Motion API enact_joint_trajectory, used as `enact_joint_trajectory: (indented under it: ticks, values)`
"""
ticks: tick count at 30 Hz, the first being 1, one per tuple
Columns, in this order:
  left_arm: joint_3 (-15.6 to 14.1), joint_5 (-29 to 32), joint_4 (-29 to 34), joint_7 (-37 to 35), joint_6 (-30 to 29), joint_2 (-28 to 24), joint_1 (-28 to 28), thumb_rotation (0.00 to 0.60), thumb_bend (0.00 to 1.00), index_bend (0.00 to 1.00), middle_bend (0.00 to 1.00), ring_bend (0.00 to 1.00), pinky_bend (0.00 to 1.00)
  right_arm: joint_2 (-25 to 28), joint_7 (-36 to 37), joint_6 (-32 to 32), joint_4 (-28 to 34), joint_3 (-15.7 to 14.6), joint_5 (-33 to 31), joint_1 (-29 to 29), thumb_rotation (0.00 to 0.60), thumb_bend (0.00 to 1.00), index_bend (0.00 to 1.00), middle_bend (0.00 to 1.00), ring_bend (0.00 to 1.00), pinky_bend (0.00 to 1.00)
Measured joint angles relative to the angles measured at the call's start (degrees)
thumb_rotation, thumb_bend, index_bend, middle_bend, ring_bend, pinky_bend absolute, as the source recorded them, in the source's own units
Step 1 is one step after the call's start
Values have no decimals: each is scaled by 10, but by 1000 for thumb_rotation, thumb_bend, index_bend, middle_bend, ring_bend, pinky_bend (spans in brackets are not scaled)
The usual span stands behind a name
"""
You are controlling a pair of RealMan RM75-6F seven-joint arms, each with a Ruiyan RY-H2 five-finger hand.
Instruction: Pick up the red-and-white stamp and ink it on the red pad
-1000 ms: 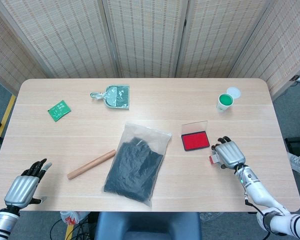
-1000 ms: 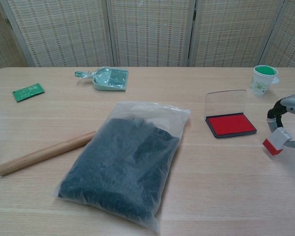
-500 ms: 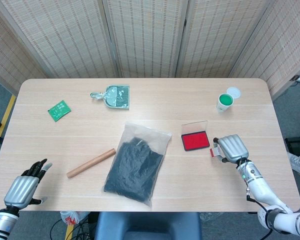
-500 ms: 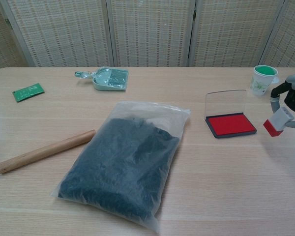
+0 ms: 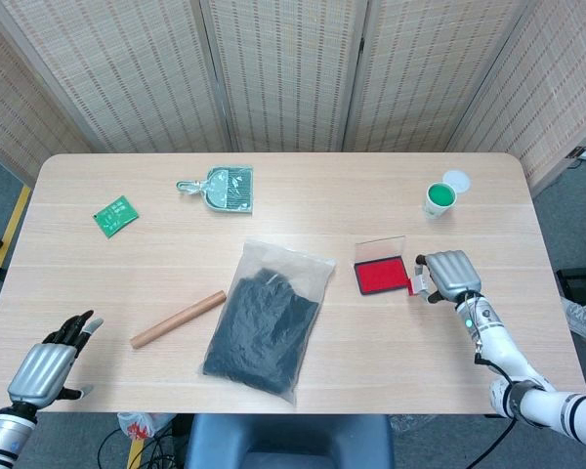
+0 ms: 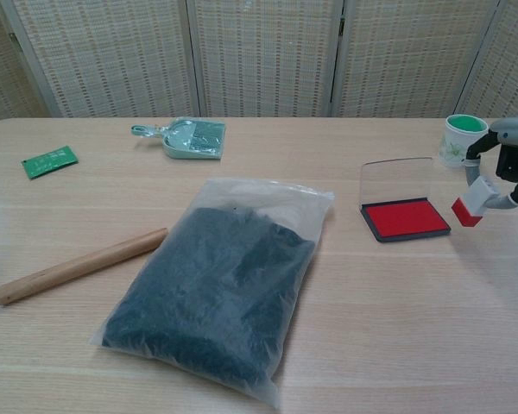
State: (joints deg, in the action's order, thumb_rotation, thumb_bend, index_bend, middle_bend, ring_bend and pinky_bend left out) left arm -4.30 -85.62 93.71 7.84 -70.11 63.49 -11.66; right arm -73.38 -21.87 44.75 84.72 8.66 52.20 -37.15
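Red at its base and white above, the stamp (image 6: pixel 468 204) hung tilted in the air, pinched by the right hand (image 5: pixel 447 275), whose fingers (image 6: pixel 487 203) curled around its upper part. It sat just to the right of the red pad (image 6: pixel 406 218), near the pad's right edge but apart from it and clear of the table. The pad lay open, its clear lid (image 6: pixel 397 181) standing upright behind the inked face. In the head view the stamp (image 5: pixel 414 286) showed as a small red-and-white sliver between the pad (image 5: pixel 382 277) and the hand's knuckles. The left hand (image 5: pixel 49 367) hovered at the near left corner, fingers spread and holding nothing. The table (image 5: pixel 303 207) was pale wood grain. On it lay a clear bag of dark material (image 5: pixel 269 318) in the middle, a wooden dowel (image 5: pixel 178 320) to its left, a small green packet further back on the left, a pale green dustpan (image 5: pixel 221 188) toward the far edge, and a paper cup with a green inside (image 5: pixel 439 199) at the far right, its lid (image 5: pixel 455 180) beside it. Woven folding screens (image 5: pixel 283 73) stood behind the table, with grey floor at either side.
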Motion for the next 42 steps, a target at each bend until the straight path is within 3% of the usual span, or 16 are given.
enact_joint_trajectory:
  ticks: [16,42]
  values:
    - [-6,-17,8,-13,-8,-8,2,600,70,53,0,42,267,-53,-43,-21,-65,-12,-96,-64,600,333,870,955,775,775]
    - [-16,-53,17,-47,-33,-26,11,600,70,56,0,42,267,-114,-183,8,-96,-37,-267,-160,600,337,870,955,775,776]
